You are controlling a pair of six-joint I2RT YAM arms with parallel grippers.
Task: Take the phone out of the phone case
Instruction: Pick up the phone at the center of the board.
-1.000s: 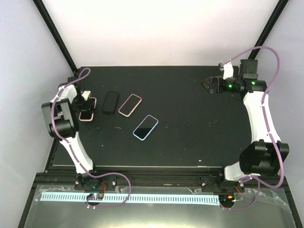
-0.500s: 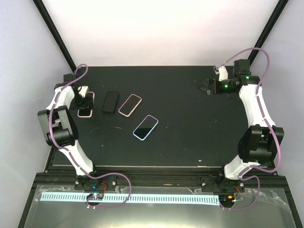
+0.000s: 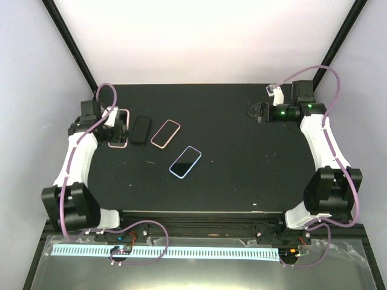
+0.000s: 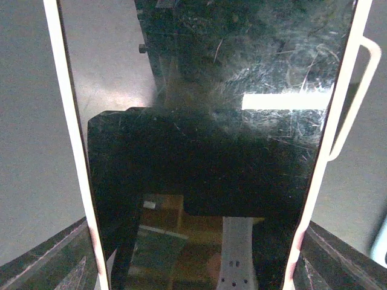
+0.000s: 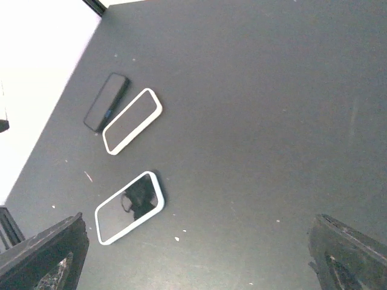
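Close to the left edge of the surface (image 3: 242, 181), toward its far left corner: the cased phone (image 3: 118, 141), pink-rimmed, long axis running roughly from near edge to far edge. Clamped across its width by the left tool (image 3: 118, 125), fingers (image 4: 42, 266) spread wide against the two long sides of the case, the dark screen filling the wrist view and stretching straight out from between them. Lifted clear of the surface. Just beside it toward the middle, a bare black phone (image 3: 141, 130), then a second pink-rimmed phone (image 3: 165, 133), then a pale-rimmed phone (image 3: 185, 162) nearer the centre. Well apart, near the far right corner, the right tool (image 3: 257, 112), jaws wide apart and holding nothing. Probably needed next: a handover of the cased phone to the right tool, meaning a move toward the middle for both arms, with the left arm already on the job.
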